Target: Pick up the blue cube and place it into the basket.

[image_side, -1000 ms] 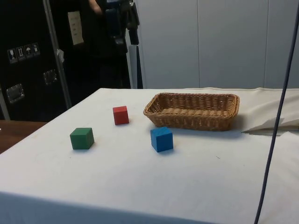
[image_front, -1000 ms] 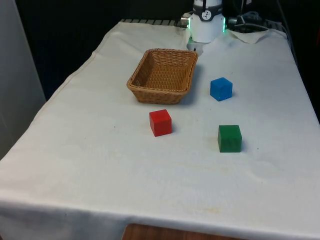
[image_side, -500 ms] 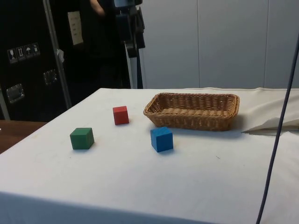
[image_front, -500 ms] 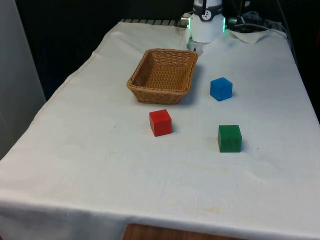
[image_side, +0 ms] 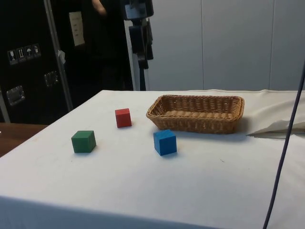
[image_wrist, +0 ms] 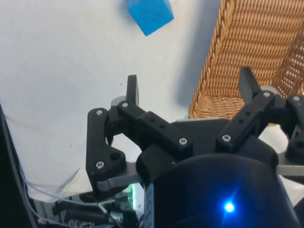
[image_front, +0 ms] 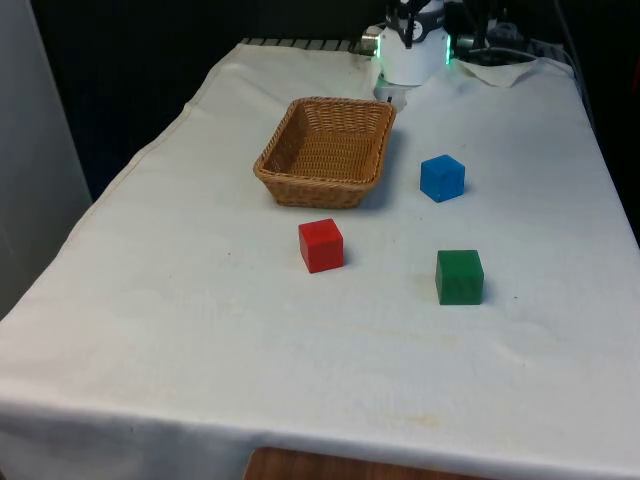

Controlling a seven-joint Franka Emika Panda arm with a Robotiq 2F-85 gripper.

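Above the table (image_front: 200,300), end effector (image_wrist: 189,90) agape, empty

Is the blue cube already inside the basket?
No, the blue cube sits on the cloth beside the basket, on the front view's right.

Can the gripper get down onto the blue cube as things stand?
Probably yes. The blue cube stands alone on the cloth, apart from the basket, with nothing above it. The gripper is open, high above the table, between cube and basket.
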